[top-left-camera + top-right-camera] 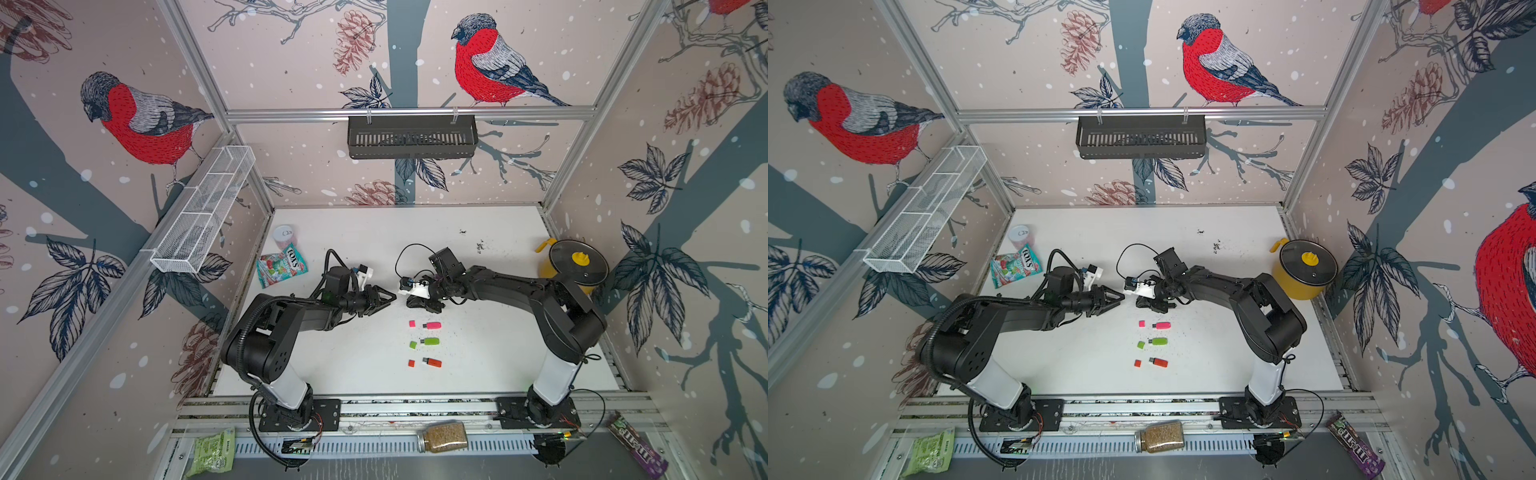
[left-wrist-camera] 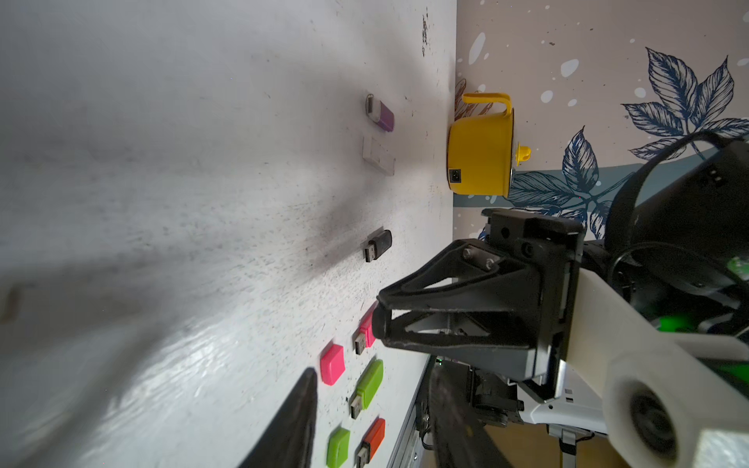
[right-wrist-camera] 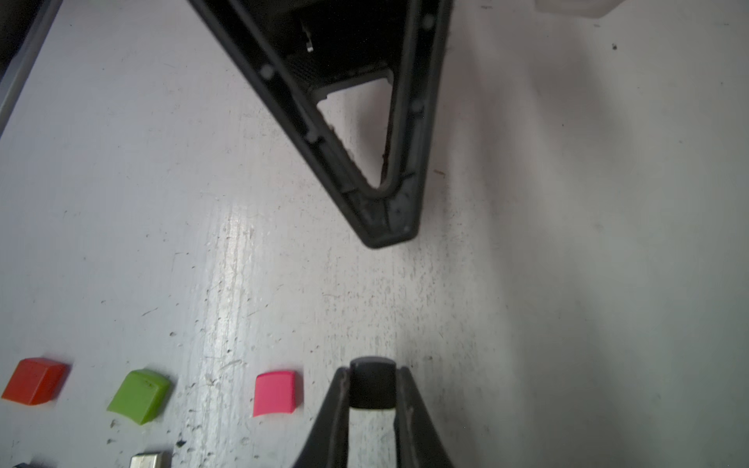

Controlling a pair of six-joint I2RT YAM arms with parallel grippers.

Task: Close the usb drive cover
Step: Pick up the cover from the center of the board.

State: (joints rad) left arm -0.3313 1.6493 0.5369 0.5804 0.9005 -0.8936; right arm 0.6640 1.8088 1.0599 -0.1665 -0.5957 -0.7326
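Item: black cover point(image 3: 372, 385), small and rounded, pinched at the very tips of the right gripper point(image 3: 373, 372), whose fingers are closed on it. Mate: black USB drive point(image 2: 377, 245), lying flat near the middle of the tabletop point(image 1: 353, 374), connector bare, nothing holding it. Left gripper point(image 1: 390, 300): fingers apart and empty, facing the right gripper. Adjacent, in a row running toward the edge where the arms are mounted: pink drive point(image 1: 433, 325) and pink cover point(image 1: 412, 323), green drive point(image 1: 430, 341), orange drive point(image 1: 433, 362), all uncapped. Hazards, as judged: the shallow tip hold lets the cover twist or pop free; the loose drive may skid when pushed; a skewed approach jams on the connector or knocks the pink drive.
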